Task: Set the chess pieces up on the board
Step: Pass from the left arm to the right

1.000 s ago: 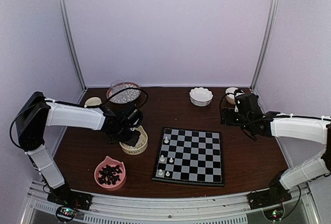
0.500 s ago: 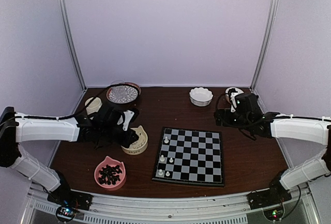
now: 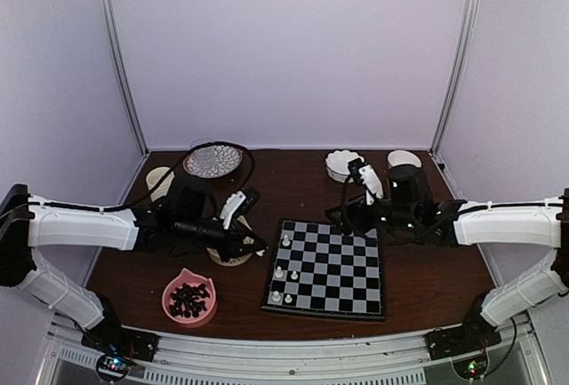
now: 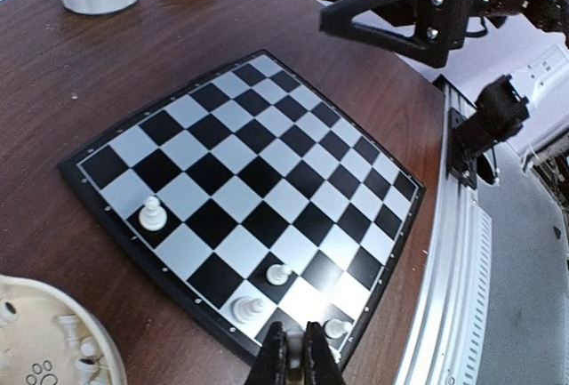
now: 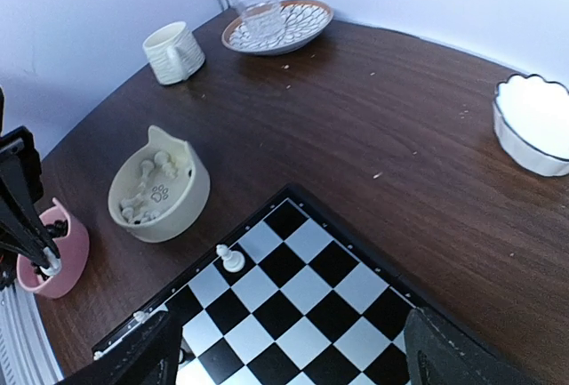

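**A:** What sits along the left edge of the table [image 3: 293, 185]?

**B:** A cream mug [image 5: 173, 52] stands near the far left corner. Just beside it, on the far edge, is a patterned plate [image 5: 298, 29] with a glass [image 5: 260, 12] on it. Toward the near edge there's a pink bowl [image 3: 167, 300] of dark pieces [image 3: 189, 299]. Between the plate and the pink bowl is a cream bowl [image 5: 173, 212] with loose chessmen [image 5: 147, 185] lying in it.

**A:** And the left gripper [image 4: 293, 336]?

**B:** It's raised above the table between the cream bowl and the board's left edge. Its fingers are pinched on a small white chessman [image 5: 51, 267].

**A:** Where's the board [image 3: 342, 269]?

**B:** It lies flat by the near edge, a little right of the middle. The chess pieces [image 4: 153, 214] on it stand upright in its left columns.

**A:** And further right?

**B:** A scalloped white bowl [image 3: 342, 164] sits at the far edge. The right gripper [image 5: 293, 316] hangs over the board's far side, fingers spread wide with nothing between them. A small pale bowl [image 3: 404, 159] is near the far right corner.
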